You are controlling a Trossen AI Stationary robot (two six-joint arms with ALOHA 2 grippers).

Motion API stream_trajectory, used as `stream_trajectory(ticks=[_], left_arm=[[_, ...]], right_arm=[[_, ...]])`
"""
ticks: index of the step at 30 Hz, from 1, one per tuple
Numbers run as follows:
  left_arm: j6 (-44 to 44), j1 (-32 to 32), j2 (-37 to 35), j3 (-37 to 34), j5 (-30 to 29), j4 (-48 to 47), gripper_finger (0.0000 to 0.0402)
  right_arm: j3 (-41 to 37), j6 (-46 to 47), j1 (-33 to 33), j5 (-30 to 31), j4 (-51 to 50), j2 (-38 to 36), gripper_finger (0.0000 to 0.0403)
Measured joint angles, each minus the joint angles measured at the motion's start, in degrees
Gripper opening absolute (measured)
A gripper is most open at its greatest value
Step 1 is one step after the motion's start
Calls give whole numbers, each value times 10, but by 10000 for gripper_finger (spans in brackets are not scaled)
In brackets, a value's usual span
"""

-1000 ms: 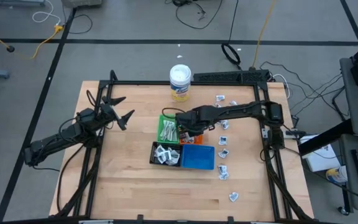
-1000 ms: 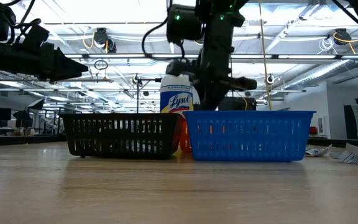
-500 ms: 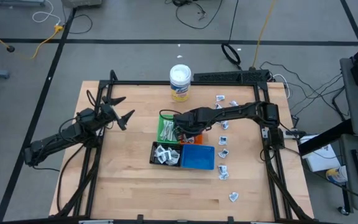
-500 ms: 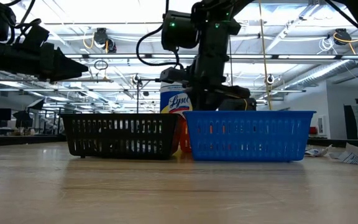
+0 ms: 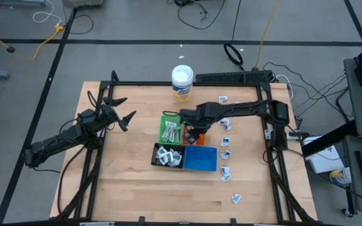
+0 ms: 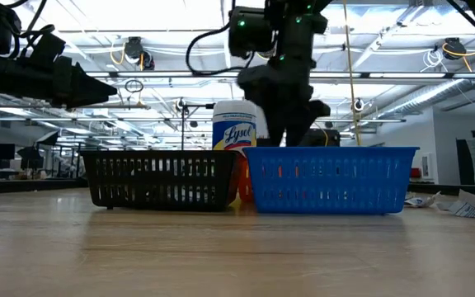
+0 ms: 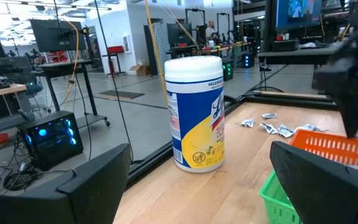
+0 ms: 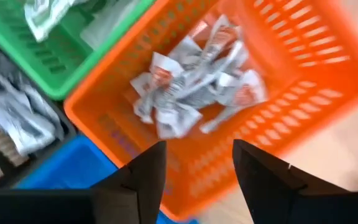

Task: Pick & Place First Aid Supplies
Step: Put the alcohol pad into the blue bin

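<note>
The right gripper (image 8: 194,171) hangs directly above the orange tray (image 8: 303,99), its two dark fingers (image 8: 138,180) spread apart with nothing between them, while a heap of small white packets with orange print (image 8: 194,84) lies on the tray floor below. Seen from overhead, that gripper (image 5: 192,130) and its forearm cover nearly all of the orange tray, so its contents cannot be made out there. Just beside the orange tray sit the green tray (image 5: 168,129), holding pale wrapped strips (image 5: 170,130); the black tray (image 5: 166,155), holding white-grey packets (image 5: 168,156); and the blue tray (image 5: 200,159), which is empty. More loose packets (image 5: 226,154) lie scattered on the table (image 5: 137,188) on the far side of the orange tray from the green one, too small to read. From table height the black and blue tray walls hide everything inside, and only a sliver of orange shows between them. The white-lidded tub (image 5: 182,83) stands behind the trays, near the table's back edge. The left gripper (image 5: 122,110) waits well apart from the orange tray, over the table's left side, fingers wide open and empty.
</note>
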Motion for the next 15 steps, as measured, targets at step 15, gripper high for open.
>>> stream_trajectory(ticks=[15], left_arm=[[0, 0, 0, 0, 0, 0, 392]], right_arm=[[-160, -191, -118, 31, 45, -151, 164]])
